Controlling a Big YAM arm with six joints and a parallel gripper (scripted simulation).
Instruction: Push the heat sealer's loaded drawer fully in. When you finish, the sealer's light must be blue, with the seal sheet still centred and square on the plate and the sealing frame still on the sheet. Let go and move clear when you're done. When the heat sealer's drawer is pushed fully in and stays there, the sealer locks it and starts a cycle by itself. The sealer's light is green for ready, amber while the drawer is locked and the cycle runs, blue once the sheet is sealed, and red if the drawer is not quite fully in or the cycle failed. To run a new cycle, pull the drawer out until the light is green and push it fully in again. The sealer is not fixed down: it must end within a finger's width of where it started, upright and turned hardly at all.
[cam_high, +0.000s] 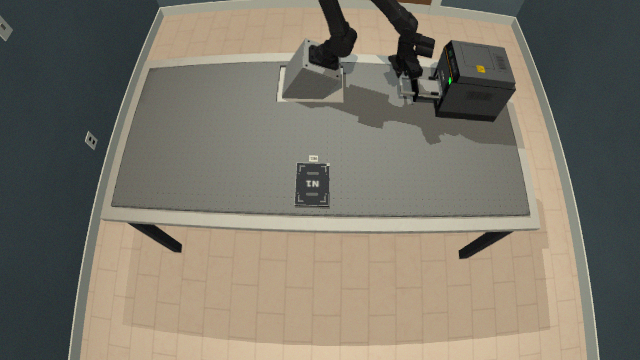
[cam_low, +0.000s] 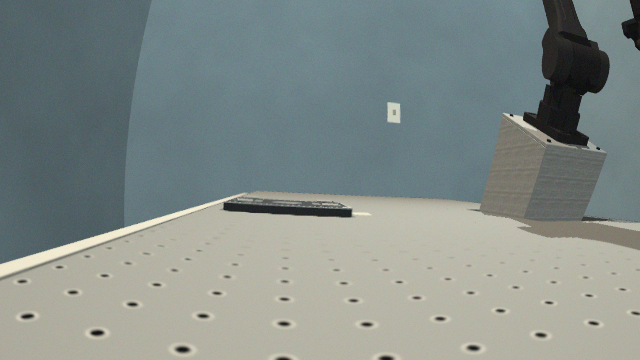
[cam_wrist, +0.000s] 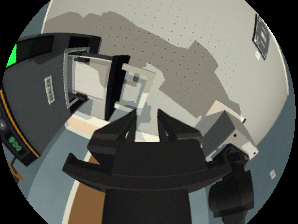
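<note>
The heat sealer (cam_high: 477, 85) (cam_wrist: 35, 80) stands upright at the back right of the table. Its light (cam_high: 450, 80) (cam_wrist: 12, 56) is green. Its drawer stands out toward the arm, with a black front panel (cam_wrist: 117, 86) and a pale handle (cam_high: 404, 88) (cam_wrist: 149, 80) beyond it. Pale surfaces (cam_wrist: 92, 74) show in the drawer behind that panel; I cannot tell sheet, plate and sealing frame apart. My gripper (cam_wrist: 147, 112) is partly open, with a gap between the fingertips and nothing seen held. In the wrist view the tips are close to the handle's near end; contact cannot be told. The exterior view does not show the sealer.
The arm's grey pedestal (cam_high: 312, 77) (cam_low: 540, 175) (cam_wrist: 217, 132) stands left of the sealer at the table's back edge. A flat black panel marked N1 (cam_high: 312, 192) (cam_low: 287, 208) (cam_wrist: 261, 37) lies near the front edge, far from the drawer. A small pale label (cam_high: 313, 158) lies beside it.
</note>
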